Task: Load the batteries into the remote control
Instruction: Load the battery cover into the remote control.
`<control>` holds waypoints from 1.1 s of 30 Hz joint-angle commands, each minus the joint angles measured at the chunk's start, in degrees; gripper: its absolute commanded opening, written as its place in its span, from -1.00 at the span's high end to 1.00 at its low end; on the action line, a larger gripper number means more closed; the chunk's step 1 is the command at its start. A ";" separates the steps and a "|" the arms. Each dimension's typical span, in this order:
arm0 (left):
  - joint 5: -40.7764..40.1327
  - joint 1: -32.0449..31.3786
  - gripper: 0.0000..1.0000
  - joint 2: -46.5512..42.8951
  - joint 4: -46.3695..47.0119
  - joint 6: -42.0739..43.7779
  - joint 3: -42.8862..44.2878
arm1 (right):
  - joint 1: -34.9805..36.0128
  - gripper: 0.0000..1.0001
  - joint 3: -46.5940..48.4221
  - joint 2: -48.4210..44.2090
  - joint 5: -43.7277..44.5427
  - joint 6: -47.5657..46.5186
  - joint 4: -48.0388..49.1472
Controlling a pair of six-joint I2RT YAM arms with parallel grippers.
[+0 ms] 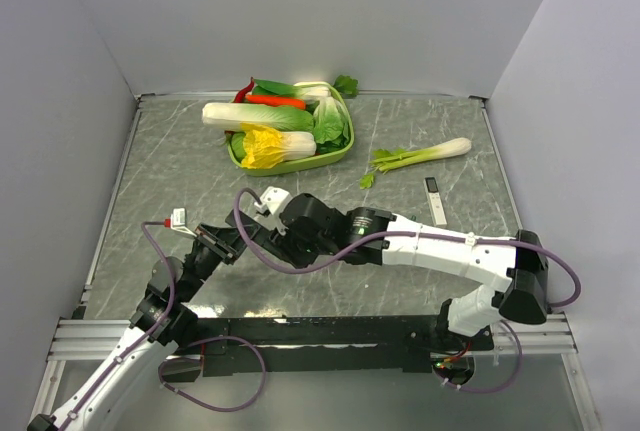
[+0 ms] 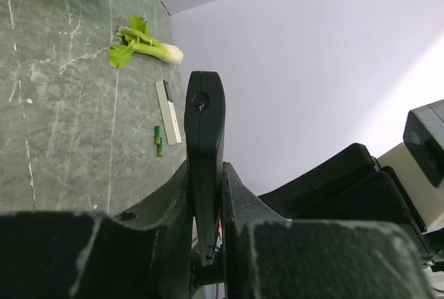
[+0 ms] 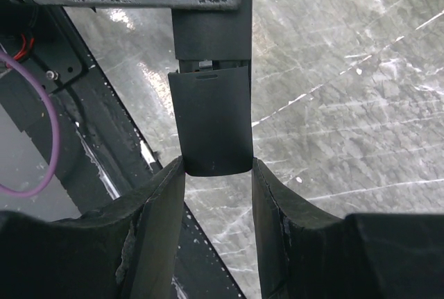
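Note:
My left gripper (image 2: pixel 207 171) is shut on the remote control (image 2: pixel 205 115), a slim black bar held edge-on and sticking up out of the jaws. My right gripper (image 3: pixel 217 167) grips the remote control's (image 3: pixel 211 122) free end, a fingertip (image 3: pixel 173 174) pressed against each side of the back cover. A seam with a thin gap crosses the back above the cover. In the top view both grippers, left (image 1: pixel 232 241) and right (image 1: pixel 262 236), meet above the table's near left part. Small green batteries (image 2: pixel 158 139) lie on the table next to a white device (image 2: pixel 168 110).
A green tray (image 1: pixel 335 159) of vegetables stands at the back centre. A celery stalk (image 1: pixel 420 154) lies at the back right, with the slim white device (image 1: pixel 434 201) nearer the front. Grey walls close in the table on three sides.

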 commanded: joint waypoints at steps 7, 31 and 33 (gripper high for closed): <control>0.93 -0.13 0.98 -1.23 4.54 -0.22 -7.25 | 0.49 0.81 6.40 4.38 1.99 2.82 -6.72; 1.98 -0.13 0.98 -2.29 5.95 2.42 -5.93 | 1.72 0.83 11.85 7.72 4.10 4.40 -12.34; 1.98 -0.13 0.98 -2.11 5.69 2.60 -5.49 | 1.72 0.83 12.55 8.43 4.02 4.31 -12.87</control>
